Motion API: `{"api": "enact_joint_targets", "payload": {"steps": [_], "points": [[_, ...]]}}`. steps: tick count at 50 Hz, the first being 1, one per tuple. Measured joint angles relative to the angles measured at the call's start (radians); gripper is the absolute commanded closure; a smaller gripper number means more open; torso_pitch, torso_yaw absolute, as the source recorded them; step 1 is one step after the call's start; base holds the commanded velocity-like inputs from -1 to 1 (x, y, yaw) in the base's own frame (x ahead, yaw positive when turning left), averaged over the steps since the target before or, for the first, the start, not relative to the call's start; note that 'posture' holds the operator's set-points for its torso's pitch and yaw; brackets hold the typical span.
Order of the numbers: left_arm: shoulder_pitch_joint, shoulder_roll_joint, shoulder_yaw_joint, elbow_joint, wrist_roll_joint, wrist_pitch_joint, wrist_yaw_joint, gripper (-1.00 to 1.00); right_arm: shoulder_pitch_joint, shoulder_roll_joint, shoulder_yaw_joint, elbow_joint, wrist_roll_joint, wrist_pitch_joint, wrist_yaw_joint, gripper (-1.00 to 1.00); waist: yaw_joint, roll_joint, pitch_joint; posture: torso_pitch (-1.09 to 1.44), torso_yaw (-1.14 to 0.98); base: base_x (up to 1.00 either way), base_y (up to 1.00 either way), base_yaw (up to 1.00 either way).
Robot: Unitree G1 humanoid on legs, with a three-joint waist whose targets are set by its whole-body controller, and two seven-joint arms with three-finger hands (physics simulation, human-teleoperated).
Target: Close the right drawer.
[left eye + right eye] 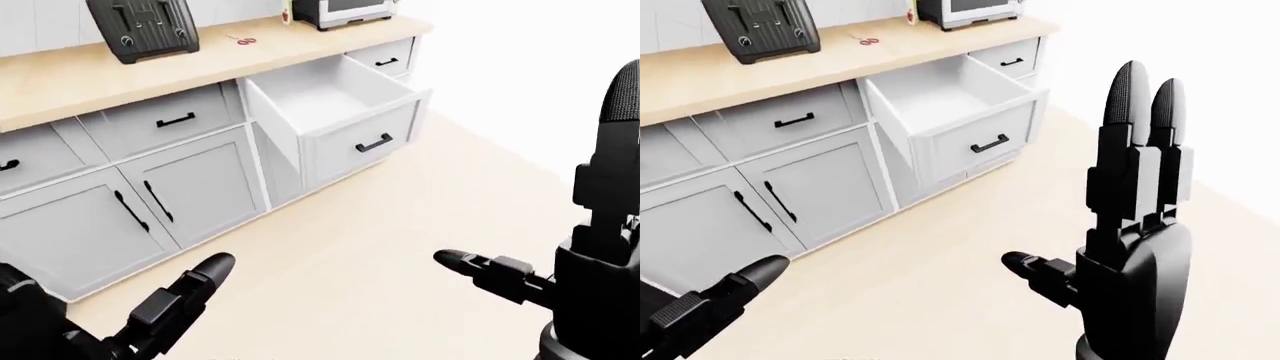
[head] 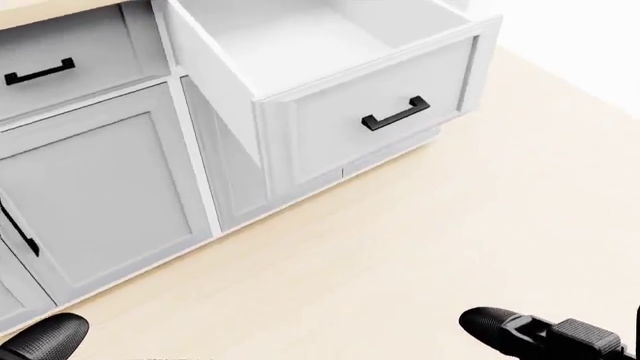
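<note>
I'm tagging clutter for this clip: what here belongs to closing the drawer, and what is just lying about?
Job:
- open drawer, pulled out, empty
- its black handle
- right hand, fingers open, touching nothing
- left hand, open

Lying about:
- toaster
- red scissors
- toaster oven
- shut drawer
- small end drawer

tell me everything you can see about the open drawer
The drawer is pale grey-white, painted-looking, with a framed front panel carrying one black bar handle. It is pulled far out from under the wooden countertop and looks empty inside. It sits level, with a closed drawer on either side of it in the left-eye view. Nothing touches it; both robot hands are low in the view, well short of it.
</note>
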Motion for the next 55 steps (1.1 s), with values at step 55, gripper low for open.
{"api": "enact_joint_targets", "payload": {"steps": [55], "points": [[0.002, 0.010, -0.005, -0.002, 0.002, 0.004, 0.008, -1.00, -0.005, 0.000, -0.001, 0.004, -0.003, -0.007, -0.001, -1.00, 0.007, 0.060, -0.008, 0.00, 0.00, 0.00, 0.00, -0.27]]}}
